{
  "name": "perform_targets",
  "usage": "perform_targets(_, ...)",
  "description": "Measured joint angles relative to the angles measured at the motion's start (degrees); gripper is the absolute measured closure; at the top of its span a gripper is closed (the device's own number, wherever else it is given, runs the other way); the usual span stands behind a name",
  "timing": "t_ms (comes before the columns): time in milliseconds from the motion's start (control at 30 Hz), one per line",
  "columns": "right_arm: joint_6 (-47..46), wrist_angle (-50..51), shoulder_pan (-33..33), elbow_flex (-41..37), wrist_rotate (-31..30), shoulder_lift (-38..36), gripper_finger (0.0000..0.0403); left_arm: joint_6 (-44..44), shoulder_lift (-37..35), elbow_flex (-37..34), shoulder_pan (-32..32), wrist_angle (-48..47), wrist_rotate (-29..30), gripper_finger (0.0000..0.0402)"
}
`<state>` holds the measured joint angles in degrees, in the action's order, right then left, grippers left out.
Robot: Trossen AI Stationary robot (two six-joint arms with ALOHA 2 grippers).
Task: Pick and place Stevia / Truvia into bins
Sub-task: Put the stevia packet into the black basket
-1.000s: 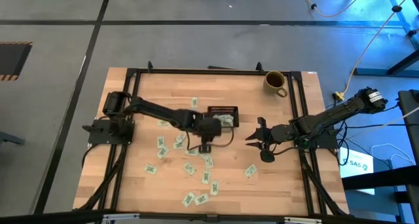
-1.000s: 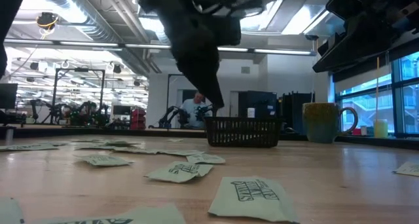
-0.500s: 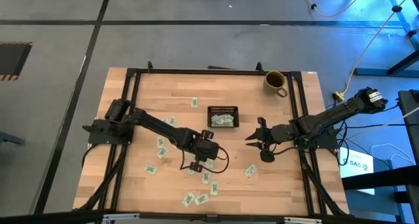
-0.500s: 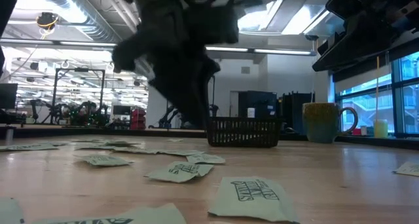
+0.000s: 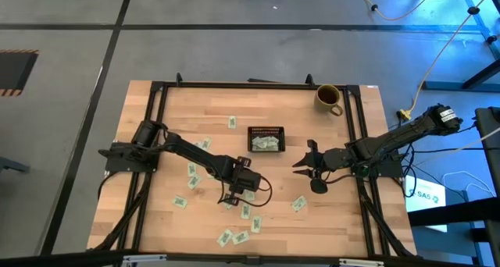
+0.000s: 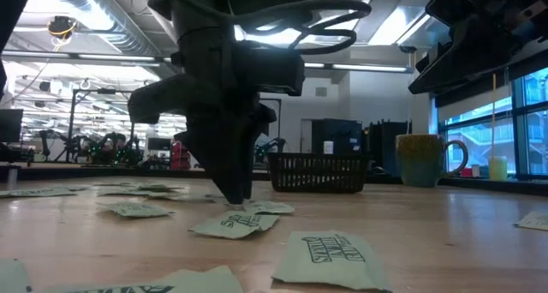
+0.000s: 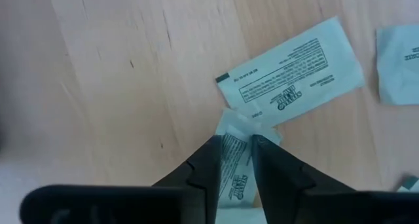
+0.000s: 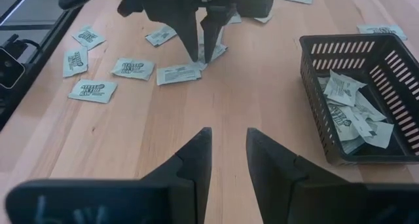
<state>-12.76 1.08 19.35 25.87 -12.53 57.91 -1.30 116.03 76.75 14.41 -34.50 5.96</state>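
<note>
Several pale green Stevia packets (image 5: 191, 170) lie flat and scattered over the wooden table, and more lie in the black slotted tray (image 5: 266, 129). My left gripper (image 5: 231, 195) is down at the table near the tray's near-left side, among packets (image 8: 178, 73), with its fingers narrowed around one packet (image 7: 234, 168). My right gripper (image 5: 301, 165) is open and hovers to the right of the tray, holding nothing. My left gripper comes from above, pointing down, its two fingers (image 7: 206, 162) close on either side of one packet. The packet's end (image 7: 252, 124) sticks out past the fingertips and rests on the table, next to a second packet (image 7: 294, 73). The packet is not lifted.
An olive-yellow mug (image 5: 329, 97) stands at the far right corner of the table. The tray (image 8: 314, 119) holds several packets. More packets (image 5: 299, 203) lie toward the near edge (image 5: 232, 237) and near my right gripper. Black frame rails run along the table's edges.
My left gripper has moved from over the tray toward the table's near edge and slightly left. It then came down until its fingertips reached the packets on the table. The right arm has kept still.
</note>
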Motion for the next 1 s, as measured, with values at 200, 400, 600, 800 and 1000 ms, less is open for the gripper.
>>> perform_targets(200,-0.06,0.00,0.00,0.00,0.00,0.00,0.0304,0.04,0.40,0.02,-0.28,0.23,-0.74,0.0355)
perform_targets(400,-0.06,0.04,0.00,0.00,0.00,0.00,0.0304,-0.39,-0.09,-0.09,-0.80,0.29,-0.45,0.0387)
perform_targets(600,0.38,0.23,0.00,0.00,0.00,0.00,0.0304,-2.86,-1.92,1.33,-1.94,-0.15,0.38,0.0395)
perform_targets(800,1.10,0.20,0.00,0.00,0.02,0.00,0.0304,-5.46,-2.79,2.86,-4.37,0.77,5.57,0.0391)
perform_targets(1000,1.20,0.08,0.00,0.00,0.02,0.00,0.0304,-8.11,-3.17,3.23,-7.79,6.92,11.06,0.0392)
